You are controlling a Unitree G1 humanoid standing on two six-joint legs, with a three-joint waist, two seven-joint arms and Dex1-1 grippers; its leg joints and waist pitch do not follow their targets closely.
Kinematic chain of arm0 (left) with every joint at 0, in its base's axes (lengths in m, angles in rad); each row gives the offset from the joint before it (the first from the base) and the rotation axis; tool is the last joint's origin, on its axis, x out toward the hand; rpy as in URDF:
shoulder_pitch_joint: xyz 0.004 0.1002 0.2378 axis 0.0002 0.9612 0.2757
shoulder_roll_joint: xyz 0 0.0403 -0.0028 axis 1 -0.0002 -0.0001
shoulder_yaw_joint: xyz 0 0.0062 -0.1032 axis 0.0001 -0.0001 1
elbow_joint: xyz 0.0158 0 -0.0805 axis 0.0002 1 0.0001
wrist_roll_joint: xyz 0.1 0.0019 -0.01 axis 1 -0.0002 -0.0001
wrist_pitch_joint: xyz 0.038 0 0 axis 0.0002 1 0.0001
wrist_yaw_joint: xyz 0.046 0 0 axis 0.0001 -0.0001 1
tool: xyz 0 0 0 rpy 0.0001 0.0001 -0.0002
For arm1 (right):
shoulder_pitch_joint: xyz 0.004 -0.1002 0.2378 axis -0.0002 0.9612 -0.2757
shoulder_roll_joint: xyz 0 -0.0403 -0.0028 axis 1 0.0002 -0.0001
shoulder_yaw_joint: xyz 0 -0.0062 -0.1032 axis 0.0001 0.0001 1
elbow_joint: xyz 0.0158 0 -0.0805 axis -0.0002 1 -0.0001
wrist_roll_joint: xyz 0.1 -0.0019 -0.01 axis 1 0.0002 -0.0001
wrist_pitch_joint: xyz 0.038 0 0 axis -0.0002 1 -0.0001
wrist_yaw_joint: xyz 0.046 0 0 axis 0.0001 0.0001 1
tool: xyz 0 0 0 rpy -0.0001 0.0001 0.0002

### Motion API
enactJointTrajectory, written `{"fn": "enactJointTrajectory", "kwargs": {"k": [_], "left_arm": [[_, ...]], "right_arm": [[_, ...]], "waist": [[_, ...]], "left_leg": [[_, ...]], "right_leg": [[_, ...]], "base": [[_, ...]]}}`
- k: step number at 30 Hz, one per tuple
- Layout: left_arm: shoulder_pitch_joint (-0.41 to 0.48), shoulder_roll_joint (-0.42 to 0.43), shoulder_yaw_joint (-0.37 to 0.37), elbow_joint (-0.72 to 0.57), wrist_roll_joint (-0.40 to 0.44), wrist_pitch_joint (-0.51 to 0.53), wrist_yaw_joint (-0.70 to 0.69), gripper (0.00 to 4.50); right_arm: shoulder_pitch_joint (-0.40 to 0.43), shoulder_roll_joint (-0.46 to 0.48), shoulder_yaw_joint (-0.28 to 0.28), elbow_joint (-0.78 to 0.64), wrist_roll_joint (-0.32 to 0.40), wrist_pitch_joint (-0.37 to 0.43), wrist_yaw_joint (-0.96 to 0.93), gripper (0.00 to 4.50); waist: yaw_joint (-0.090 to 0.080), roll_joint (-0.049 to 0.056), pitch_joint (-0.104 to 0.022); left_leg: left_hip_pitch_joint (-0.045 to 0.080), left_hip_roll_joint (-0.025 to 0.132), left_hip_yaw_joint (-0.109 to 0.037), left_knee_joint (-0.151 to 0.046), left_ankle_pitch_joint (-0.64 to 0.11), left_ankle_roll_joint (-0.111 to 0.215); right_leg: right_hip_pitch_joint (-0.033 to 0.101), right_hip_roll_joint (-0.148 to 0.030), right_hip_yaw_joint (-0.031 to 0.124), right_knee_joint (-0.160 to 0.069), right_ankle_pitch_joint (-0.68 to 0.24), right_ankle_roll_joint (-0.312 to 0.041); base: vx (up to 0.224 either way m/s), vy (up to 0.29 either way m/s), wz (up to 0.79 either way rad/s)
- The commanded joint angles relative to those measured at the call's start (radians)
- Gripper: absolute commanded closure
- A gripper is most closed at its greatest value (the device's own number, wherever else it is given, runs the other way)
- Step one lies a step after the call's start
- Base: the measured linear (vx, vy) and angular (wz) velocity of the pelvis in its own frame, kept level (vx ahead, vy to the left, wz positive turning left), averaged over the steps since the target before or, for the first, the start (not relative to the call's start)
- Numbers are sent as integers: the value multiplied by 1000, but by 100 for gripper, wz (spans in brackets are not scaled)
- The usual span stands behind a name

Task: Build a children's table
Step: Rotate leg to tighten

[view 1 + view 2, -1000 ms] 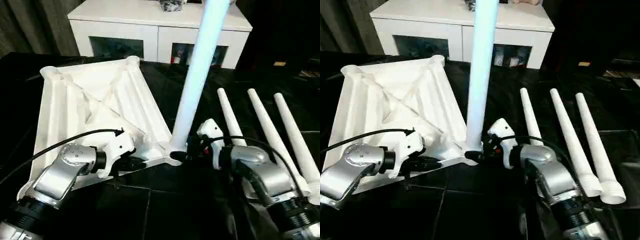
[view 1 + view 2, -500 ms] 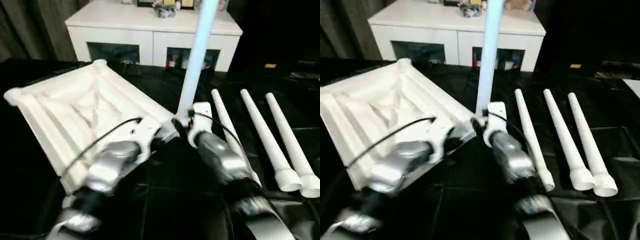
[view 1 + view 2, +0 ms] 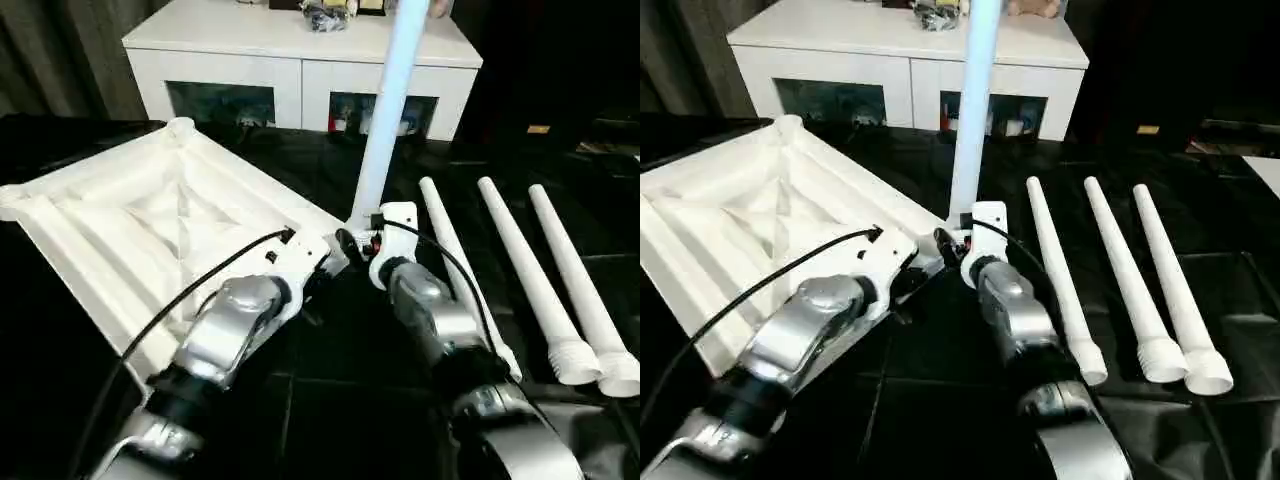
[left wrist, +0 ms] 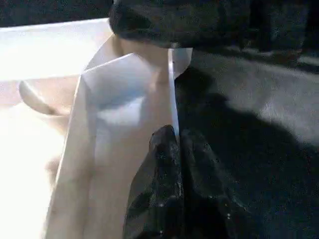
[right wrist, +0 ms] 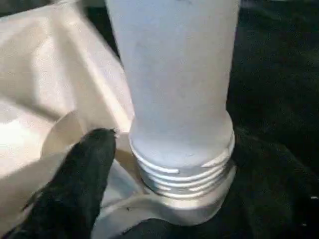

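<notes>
White plastic everywhere on this black counter [image 3: 330, 400]: the tabletop [image 3: 150, 230] lies upside down, ribbed underside up, on the robot's left half of the surface. One leg [image 3: 388, 110] stands upright in the right-hand corner socket, and the right wrist view catches a few rings of thread [image 5: 179, 172] above the socket rim, so it is not seated all the way. Three loose legs [image 3: 535, 270] lie side by side to the right, near one another, well apart from the top. The left gripper [image 4: 174, 149] has its jaws pressed together, pinching the thin edge of the tabletop close to that corner. The right gripper [image 3: 352, 243] sits at the foot of the standing leg; one black finger [image 5: 79, 174] lies just beside the base, but how far its jaws are spread I cannot tell. A white cabinet [image 3: 300, 60] stands behind.
</notes>
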Motion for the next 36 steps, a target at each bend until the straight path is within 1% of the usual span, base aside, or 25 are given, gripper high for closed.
{"fn": "enactJointTrajectory", "kwargs": {"k": [1,2,3,4,5,6,7,8,9,10,11,12,13,16,21,22,23,26,27,29,30,31,32,33,36], "left_arm": [[25,59,-24,-30,10,-36,-74,450],[50,110,-35,-48,-1,-62,-139,450],[56,122,-38,-52,-4,-68,-156,450],[68,141,-38,-57,-13,-86,-187,450],[80,162,-40,-62,-23,-135,-230,450],[89,182,-39,-74,-38,-148,-265,450],[113,232,-36,-102,-73,-177,-351,450],[118,245,-36,-110,-81,-184,-372,450],[123,259,-30,-120,-98,-181,-397,450],[126,269,-20,-131,-116,-175,-418,450],[130,286,-7,-152,-151,-170,-463,450],[130,286,-7,-152,-151,-170,-463,450],[127,300,-3,-166,-172,-169,-494,450],[125,307,-3,-168,-180,-174,-513,450],[117,304,-5,-153,-180,-194,-522,450],[117,304,-5,-153,-181,-194,-525,450],[116,304,-4,-153,-182,-193,-528,450],[116,305,-2,-155,-183,-190,-532,450],[116,305,-1,-156,-184,-188,-535,450],[116,306,0,-156,-183,-188,-536,450],[115,306,0,-155,-182,-189,-536,450],[115,306,0,-153,-181,-190,-536,450],[115,306,1,-153,-181,-190,-536,450],[115,306,1,-153,-181,-189,-537,450],[115,307,0,-152,-181,-186,-543,450]], "right_arm": [[32,-58,31,-137,19,54,107,21],[80,-132,63,-235,32,88,204,15],[92,-150,71,-258,35,96,228,10],[115,-188,86,-299,37,100,276,5],[137,-226,99,-337,42,101,323,5],[154,-259,105,-369,51,105,364,5],[198,-342,120,-446,77,118,465,5],[209,-363,124,-465,86,123,491,5],[223,-393,130,-494,94,134,528,5],[234,-421,138,-515,97,134,563,5],[247,-455,144,-540,106,147,607,5],[247,-455,144,-540,106,147,607,5],[248,-469,146,-545,117,159,635,5],[242,-470,154,-539,112,157,648,5],[224,-441,176,-504,102,156,648,5],[222,-438,183,-495,94,154,648,21],[219,-435,187,-485,87,153,647,32],[212,-426,184,-466,81,154,642,50],[211,-423,186,-456,80,153,650,72],[211,-422,187,-449,77,150,653,78],[210,-418,186,-446,76,147,650,95],[209,-414,185,-443,77,147,647,95],[208,-413,184,-442,78,146,645,116],[207,-411,183,-441,81,147,645,116],[204,-411,187,-438,86,146,653,151]], "waist": [[9,6,-53],[13,8,-52],[15,8,-53],[15,12,-52],[16,12,-51],[16,13,-50],[18,17,-50],[22,14,-49],[21,17,-48],[21,16,-48],[22,13,-47],[24,14,-48],[23,12,-48],[24,12,-48],[24,12,-50],[24,10,-50],[25,12,-51],[25,11,-52],[25,12,-52],[26,12,-51],[26,12,-51],[26,13,-52],[26,13,-52],[26,12,-52],[26,12,-53]], "left_leg": [[-2,46,-15,-75,-95,43],[-3,47,-17,-76,-88,47],[-2,47,-17,-76,-84,50],[1,47,-16,-77,-88,48],[2,47,-15,-77,-101,48],[3,48,-13,-78,-113,45],[5,48,-15,-79,-139,41],[5,52,-15,-81,-134,48],[6,51,-14,-83,-140,47],[9,51,-13,-84,-145,47],[9,50,-10,-81,-144,47],[7,50,-11,-81,-139,48],[6,51,-11,-81,-131,51],[6,50,-11,-79,-123,50],[6,50,-11,-78,-104,46],[5,50,-12,-78,-98,47],[5,49,-12,-76,-89,47],[4,49,-12,-76,-81,50],[5,48,-12,-75,-80,50],[5,49,-11,-75,-83,50],[5,49,-11,-75,-83,49],[5,49,-12,-75,-81,49],[5,49,-12,-75,-79,49],[5,48,-11,-74,-79,49],[5,49,-11,-74,-72,52]], "right_leg": [[53,-67,38,-68,-28,-214],[57,-66,36,-67,-10,-212],[57,-66,37,-66,0,-212],[52,-63,35,-66,7,-219],[52,-64,36,-68,3,-226],[49,-66,36,-68,-9,-231],[54,-64,35,-72,-28,-232],[54,-67,39,-69,-9,-230],[53,-66,37,-69,-13,-234],[51,-64,37,-72,-21,-238],[49,-65,37,-72,-28,-252],[52,-67,37,-70,-29,-252],[52,-69,38,-70,-29,-256],[50,-70,38,-70,-39,-262],[51,-70,37,-67,-24,-265],[53,-70,37,-67,-19,-266],[53,-70,37,-65,-6,-267],[54,-70,37,-63,9,-269],[54,-69,36,-63,12,-271],[55,-70,36,-63,8,-271],[55,-70,37,-63,7,-270],[55,-70,37,-62,9,-270],[55,-70,37,-62,12,-270],[56,-70,37,-62,13,-270],[56,-69,36,-61,25,-273]], "base": [[0,0,0],[0,0,0],[0,0,0],[0,0,0],[0,0,0],[0,0,0],[0,0,0],[0,0,0],[0,0,0],[0,0,0],[0,0,0],[0,0,0],[0,0,0],[0,0,0],[0,0,0],[0,0,0],[0,0,0],[0,0,0],[0,0,0],[0,0,0],[0,0,0],[0,0,0],[0,0,0],[0,0,0],[0,0,0]]}}
